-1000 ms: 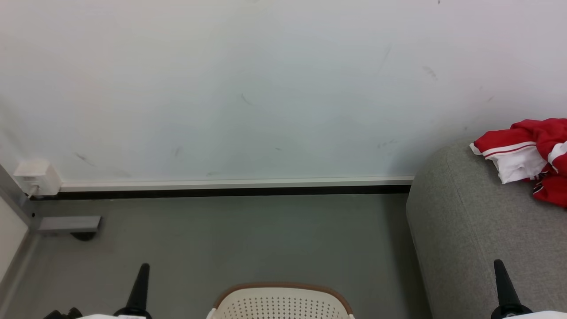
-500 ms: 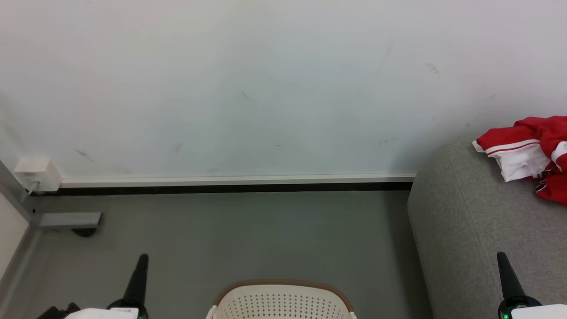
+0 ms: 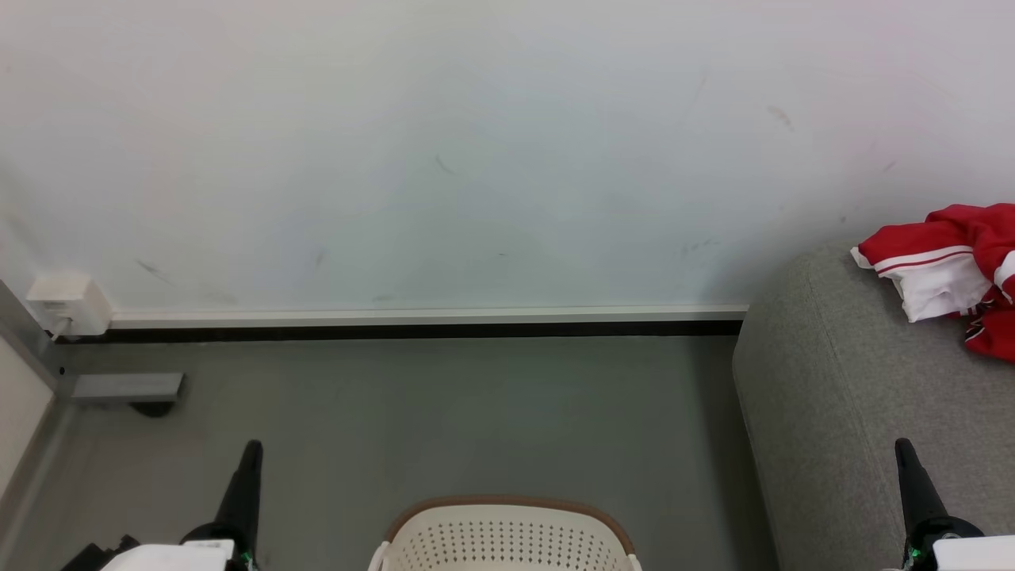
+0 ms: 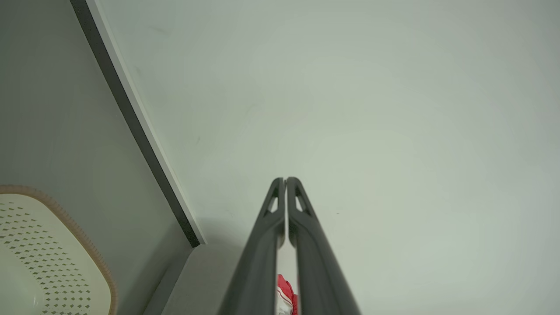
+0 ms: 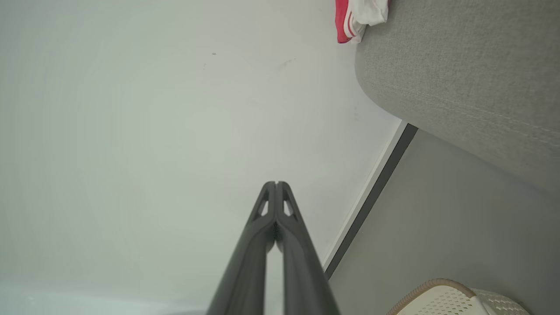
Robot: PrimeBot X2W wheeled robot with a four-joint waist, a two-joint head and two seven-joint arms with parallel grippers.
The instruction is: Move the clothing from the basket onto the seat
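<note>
The cream basket [image 3: 507, 539] with a brown rim stands on the floor at the bottom centre of the head view; its inside lies below the frame edge. Red and white clothing [image 3: 944, 266] lies bunched on the grey seat [image 3: 840, 396] at the right. My left gripper [image 3: 250, 452] is shut and empty to the left of the basket. My right gripper [image 3: 904, 448] is shut and empty over the seat's front. The left wrist view has the shut left gripper [image 4: 285, 180], the basket [image 4: 39, 258] and a sliver of clothing [image 4: 285, 294]. The right wrist view has the shut right gripper [image 5: 276, 183], the seat [image 5: 463, 74], the clothing [image 5: 356, 17] and the basket [image 5: 446, 299].
A white wall [image 3: 476, 159] with a dark skirting strip [image 3: 412, 331] runs behind the grey floor [image 3: 444, 420]. A white socket box [image 3: 67, 303] and a grey metal foot [image 3: 127, 388] sit at the far left.
The head camera has shifted slightly, so the scene sits a little higher. Both shut grippers reach a bit farther up the view. Nothing was taken or let go.
</note>
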